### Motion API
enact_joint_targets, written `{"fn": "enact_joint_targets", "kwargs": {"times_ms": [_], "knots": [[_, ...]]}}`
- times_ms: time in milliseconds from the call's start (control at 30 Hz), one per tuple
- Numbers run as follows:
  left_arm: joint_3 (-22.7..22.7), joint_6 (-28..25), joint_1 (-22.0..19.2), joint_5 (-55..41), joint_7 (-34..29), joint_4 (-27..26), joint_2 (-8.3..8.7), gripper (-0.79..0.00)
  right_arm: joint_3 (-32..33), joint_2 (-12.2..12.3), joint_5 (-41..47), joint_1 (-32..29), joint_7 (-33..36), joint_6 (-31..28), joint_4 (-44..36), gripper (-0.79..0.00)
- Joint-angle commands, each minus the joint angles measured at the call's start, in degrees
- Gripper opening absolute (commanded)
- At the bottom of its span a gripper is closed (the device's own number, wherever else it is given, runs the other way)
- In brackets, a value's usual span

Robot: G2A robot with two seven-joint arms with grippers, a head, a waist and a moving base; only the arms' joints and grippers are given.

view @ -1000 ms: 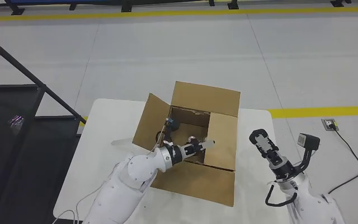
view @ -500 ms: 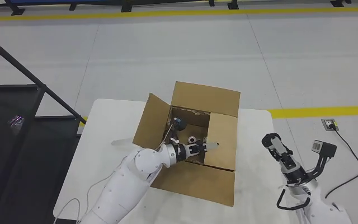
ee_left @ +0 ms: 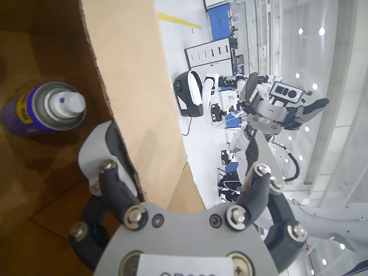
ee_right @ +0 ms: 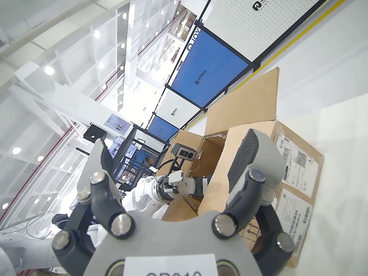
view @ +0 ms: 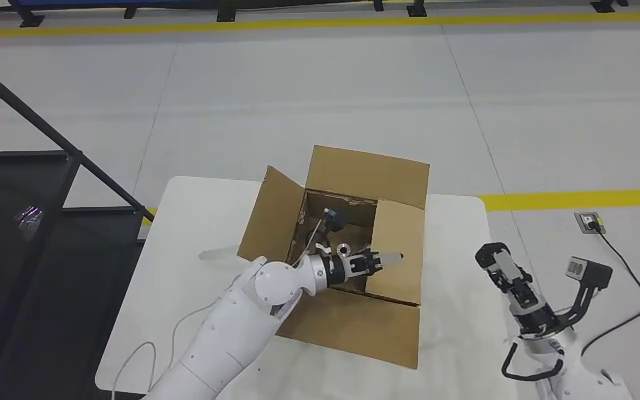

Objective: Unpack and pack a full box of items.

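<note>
Left hand (ee_left: 178, 145), fingers apart, straddles a side flap (ee_left: 123, 58) of the brown cardboard box (view: 350, 320) on the white surface (view: 190, 260). A blue spray can (ee_left: 43, 107) stands inside (unpacking, we judge, barely begun). Next, that flap needs folding clear. Right hand (ee_right: 175, 142) hangs open beside the box. We leave the white shipping labels (ee_right: 293, 159) unread.

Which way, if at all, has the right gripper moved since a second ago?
Yes: the right gripper drew away from the cardboard box, toward the table's right edge.

white arms (view: 232, 330) — grey wrist plates (ee_left: 184, 239), silver screws (ee_left: 135, 216)
</note>
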Motion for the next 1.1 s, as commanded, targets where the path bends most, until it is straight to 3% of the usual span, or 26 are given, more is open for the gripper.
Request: {"fn": "enact_joint_targets", "kwargs": {"times_ms": [0, 233, 400, 733, 967, 1067], "knots": [[-0.4, -0.1, 0.4, 0.2, 0.3, -1.4, 0.05, 0.0, 0.0, 0.0, 0.2, 0.1, 0.1, -0.2, 0.2, 0.0], [-1.1, 0.4, 1.5, 1.1, 1.9, -6.8, -0.04, 0.0, 0.8, 0.2, 1.2, 0.2, 0.0, -1.7, 1.0, 0.0], [1.7, -0.2, 0.4, 1.7, 5.4, -6.5, -1.55, 0.0, 2.8, 0.2, 2.3, -1.3, -1.6, -3.6, 1.6, 0.0], [10.0, -3.0, -5.5, 0.1, 11.5, 3.2, -7.19, 0.0, 7.1, 0.3, 6.1, -5.6, -3.1, -6.0, 2.6, 0.0], [13.2, -3.3, -8.4, -1.0, 11.7, 8.9, -10.58, 0.0, 7.0, 0.3, 6.1, -5.6, -3.1, -6.2, 2.3, 0.0], [14.1, -3.0, -9.4, -1.0, 11.7, 10.8, -11.83, 0.0, 7.6, 0.2, 6.0, -6.1, -4.6, -9.2, 2.8, 0.0]]}}
